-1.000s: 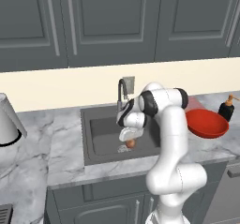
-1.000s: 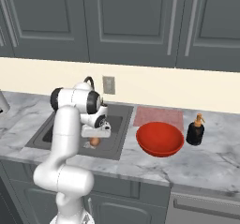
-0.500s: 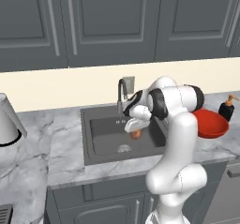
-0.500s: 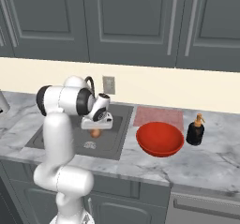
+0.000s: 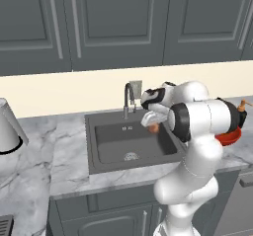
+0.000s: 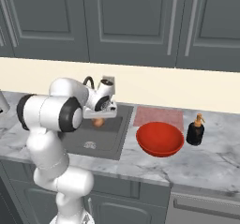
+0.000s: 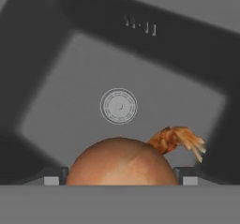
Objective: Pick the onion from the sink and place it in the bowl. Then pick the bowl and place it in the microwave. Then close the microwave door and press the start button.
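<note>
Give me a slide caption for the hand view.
Gripper holds the onion above the sink drain.

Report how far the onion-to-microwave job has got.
Done: the onion is gripped by the gripper and lifted above the sink. In hand: carrying it toward the red bowl, which holds nothing yet. Left: drop it in, move the bowl to the microwave, close the door, press start.
</note>
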Robot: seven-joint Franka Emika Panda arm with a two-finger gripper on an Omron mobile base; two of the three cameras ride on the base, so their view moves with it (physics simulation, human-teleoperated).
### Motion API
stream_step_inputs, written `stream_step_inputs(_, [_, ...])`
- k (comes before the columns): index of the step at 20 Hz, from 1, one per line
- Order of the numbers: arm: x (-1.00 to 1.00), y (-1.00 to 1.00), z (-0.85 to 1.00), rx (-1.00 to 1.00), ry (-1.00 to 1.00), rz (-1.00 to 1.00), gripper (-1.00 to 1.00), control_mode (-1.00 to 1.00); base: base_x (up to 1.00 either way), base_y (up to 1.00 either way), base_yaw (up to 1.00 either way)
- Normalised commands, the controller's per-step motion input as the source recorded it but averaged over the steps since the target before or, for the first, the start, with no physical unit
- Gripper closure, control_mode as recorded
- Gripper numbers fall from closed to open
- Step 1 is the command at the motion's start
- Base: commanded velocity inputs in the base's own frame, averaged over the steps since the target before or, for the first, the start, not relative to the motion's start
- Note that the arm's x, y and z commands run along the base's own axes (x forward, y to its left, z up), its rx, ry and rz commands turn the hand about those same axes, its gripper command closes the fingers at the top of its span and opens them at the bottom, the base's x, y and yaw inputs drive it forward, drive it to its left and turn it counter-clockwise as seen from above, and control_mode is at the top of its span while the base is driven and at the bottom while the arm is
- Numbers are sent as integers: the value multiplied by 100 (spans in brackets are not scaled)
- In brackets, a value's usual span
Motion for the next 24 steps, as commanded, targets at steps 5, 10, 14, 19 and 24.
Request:
stream_step_inputs(5, [-71,-41,100,0,0,-2,100,-100,0,0,0])
stream_step_inputs(10, [-79,-44,100,0,0,-6,100,-100,0,0,0])
stream_step_inputs(14, [-81,-59,96,0,-6,-5,100,-100,0,0,0])
stream_step_inputs(19, [-74,-84,43,-9,-11,-3,100,-100,0,0,0])
stream_step_inputs(24, [-47,-99,-3,-14,-2,-3,100,-100,0,0,0])
